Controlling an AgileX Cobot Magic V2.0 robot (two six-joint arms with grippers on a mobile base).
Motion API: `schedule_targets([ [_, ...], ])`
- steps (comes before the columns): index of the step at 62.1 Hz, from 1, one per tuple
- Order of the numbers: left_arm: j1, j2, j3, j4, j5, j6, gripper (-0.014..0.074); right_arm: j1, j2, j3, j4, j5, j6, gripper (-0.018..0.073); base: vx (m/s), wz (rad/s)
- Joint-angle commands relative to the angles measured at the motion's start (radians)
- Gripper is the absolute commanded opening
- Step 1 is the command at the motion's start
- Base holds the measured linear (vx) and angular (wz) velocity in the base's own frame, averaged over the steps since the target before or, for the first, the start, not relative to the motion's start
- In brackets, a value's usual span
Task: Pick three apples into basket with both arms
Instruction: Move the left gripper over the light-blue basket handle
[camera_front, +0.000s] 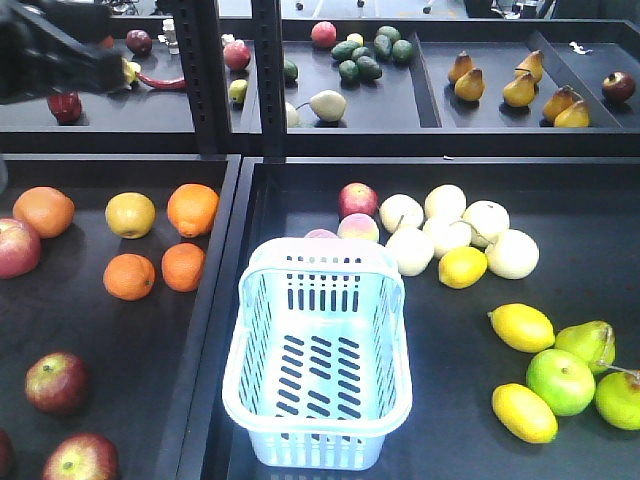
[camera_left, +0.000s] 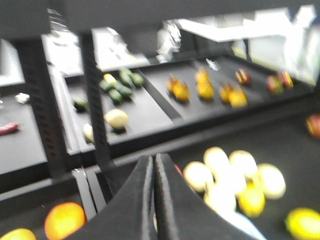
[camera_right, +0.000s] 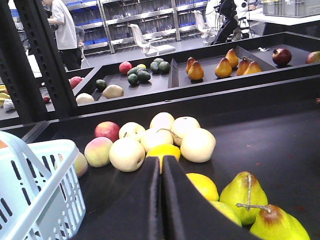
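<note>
Nearest, in the left tray's near corner, lie the apples (camera_front: 57, 382): two whole, a third cut off by the frame edge, well apart from the basket (camera_front: 320, 445). The basket stands upright and empty in the right tray, just beside the divider (camera_front: 212, 340). Its long axis runs near to far, and its handle is swung down at the far end. Beyond it are peaches (camera_front: 192, 208) and pale round fruit (camera_front: 445, 205). The left gripper (camera_left: 152, 159) and the right gripper (camera_right: 161, 160) both have fingers pressed together on nothing, and both point toward the far shelves.
</note>
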Motion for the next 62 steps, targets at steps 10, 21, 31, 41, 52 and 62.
schedule_targets([
  [10, -0.010, 0.084, -0.154, -0.351, 0.203, 0.469, -0.0006, -0.004, -0.011, 0.013, -0.007, -0.076, -0.008, -0.0005, 0.00, 0.00],
  [21, -0.010, 0.168, -0.249, -0.523, 0.337, 0.596, 0.0028, -0.004, -0.011, 0.013, -0.007, -0.076, -0.008, -0.0005, 0.00, 0.00],
  [31, -0.010, 0.223, -0.303, -0.555, 0.346, 0.599, 0.0171, -0.004, -0.011, 0.013, -0.007, -0.076, -0.008, -0.0005, 0.00, 0.00],
  [41, -0.010, 0.258, -0.324, -0.554, 0.340, 0.599, 0.0417, -0.004, -0.011, 0.013, -0.007, -0.076, -0.008, -0.0005, 0.00, 0.00],
  [52, -0.010, 0.298, -0.324, -0.551, 0.343, 0.608, 0.0582, -0.004, -0.011, 0.013, -0.007, -0.076, -0.008, -0.0005, 0.00, 0.00],
  [62, -0.011, 0.363, -0.324, -0.554, 0.402, 0.692, 0.0566, -0.004, -0.011, 0.013, -0.007, -0.076, -0.008, -0.0005, 0.00, 0.00],
])
